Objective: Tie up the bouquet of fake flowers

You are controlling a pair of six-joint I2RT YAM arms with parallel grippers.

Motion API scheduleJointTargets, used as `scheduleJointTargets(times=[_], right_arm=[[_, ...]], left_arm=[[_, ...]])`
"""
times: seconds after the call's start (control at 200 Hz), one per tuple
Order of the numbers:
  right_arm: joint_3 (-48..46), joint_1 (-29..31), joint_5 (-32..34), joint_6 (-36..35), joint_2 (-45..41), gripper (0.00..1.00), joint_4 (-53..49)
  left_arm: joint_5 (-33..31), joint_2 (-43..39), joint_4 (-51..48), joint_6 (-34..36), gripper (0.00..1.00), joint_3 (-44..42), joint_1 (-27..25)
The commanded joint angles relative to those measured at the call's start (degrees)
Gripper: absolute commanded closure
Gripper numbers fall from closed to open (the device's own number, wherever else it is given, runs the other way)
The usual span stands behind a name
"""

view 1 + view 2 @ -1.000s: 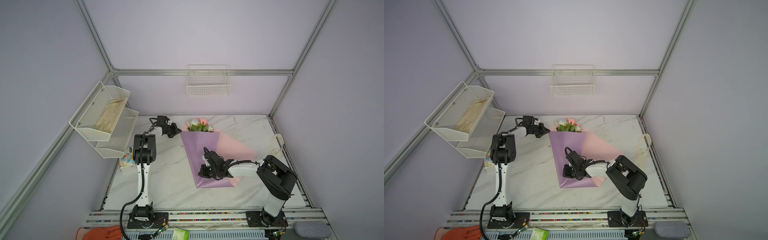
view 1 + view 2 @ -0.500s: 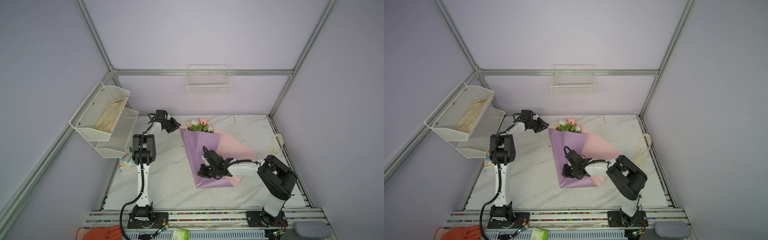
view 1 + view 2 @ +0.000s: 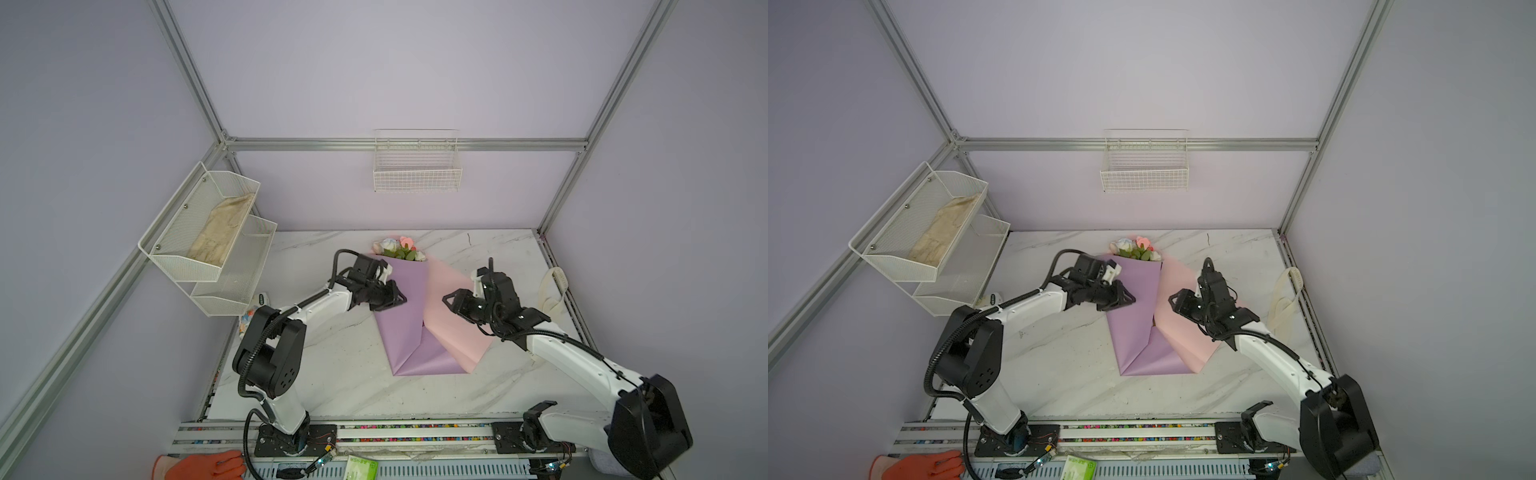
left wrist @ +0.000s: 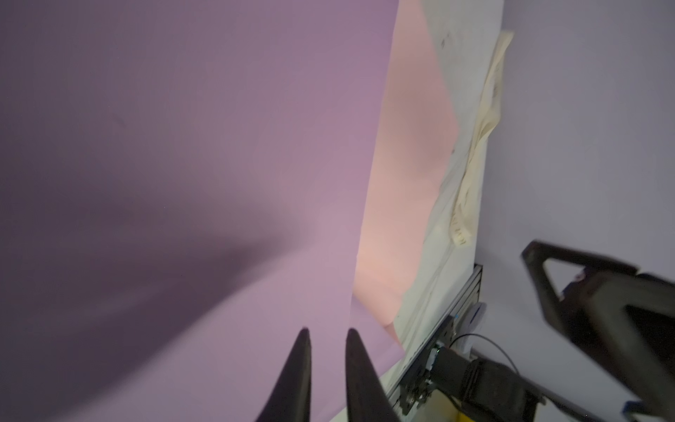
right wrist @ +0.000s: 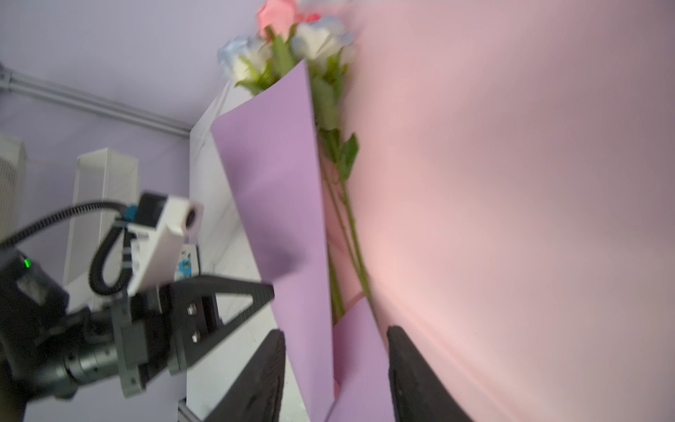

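Top views: the bouquet of fake flowers point(image 3: 398, 248) lies at the back-centre of the marble table point(image 3: 332, 374), blooms toward the rear wall; its stems are sheathed between a folded lilac flap point(image 3: 405, 316) and the pink half of the wrapping paper point(image 3: 453, 328); the left gripper point(image 3: 397, 296) is at the flap's left edge, the right gripper point(image 3: 449, 300) above the pink half. Left wrist view: jaws narrowly parted, nothing between them. Right wrist view: jaws spread wide, empty; green stems show beside the lilac fold.
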Motion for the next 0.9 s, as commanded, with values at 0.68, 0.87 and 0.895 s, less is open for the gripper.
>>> scheduleJointTargets(times=[0.68, 0.87, 0.895], right_arm=[[-10.7, -16.01, -0.3, -6.65, 0.94, 0.44, -10.04], [-10.86, -16.27, -0.18, -7.07, 2.62, 0.43, -9.43], [-10.87, -16.29, -0.47, -7.09, 2.78, 0.43, -9.26]], left_arm=[[3.89, 1.12, 8.11, -4.11, 0.85, -9.41, -8.45], [6.11, 1.4, 8.37, -2.74, 0.85, -11.23, -8.95], [6.28, 1.18, 8.42, -2.6, 0.85, -11.47, -8.95]])
